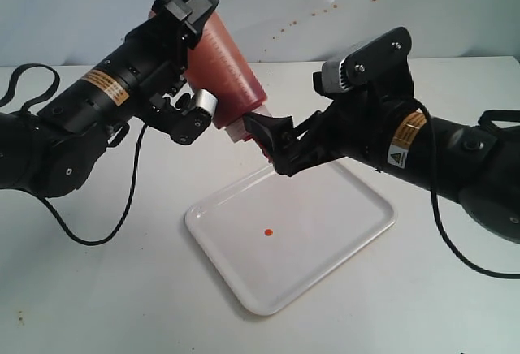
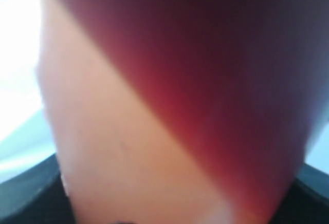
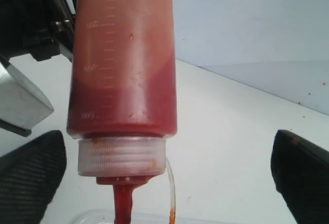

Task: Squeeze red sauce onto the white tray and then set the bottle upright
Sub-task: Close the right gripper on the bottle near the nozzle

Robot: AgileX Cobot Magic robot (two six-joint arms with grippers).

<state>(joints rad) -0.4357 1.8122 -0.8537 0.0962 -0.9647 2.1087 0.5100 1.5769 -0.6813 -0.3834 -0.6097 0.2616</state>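
Left gripper (image 1: 197, 62) is clamping an upended translucent orange-red squeeze bottle (image 1: 230, 66), nozzle (image 3: 122, 196) between the wide-open right gripper (image 1: 275, 141) jaws; glossy red sauce (image 3: 123, 106) is threatening to foul them, missing the flat white tray (image 1: 349, 236) beneath

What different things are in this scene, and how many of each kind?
Translucent plastic squeeze bottle of red sauce: 1
Flat white rectangular plastic tray: 1
Small red sauce drop on the tray: 1
Black robot arms: 2
Total: 5

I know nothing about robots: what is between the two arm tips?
The bottle, tilted nozzle-down: the left end effector grips its body, and the right end effector's open fingers flank its cap without touching, as the right wrist view shows.
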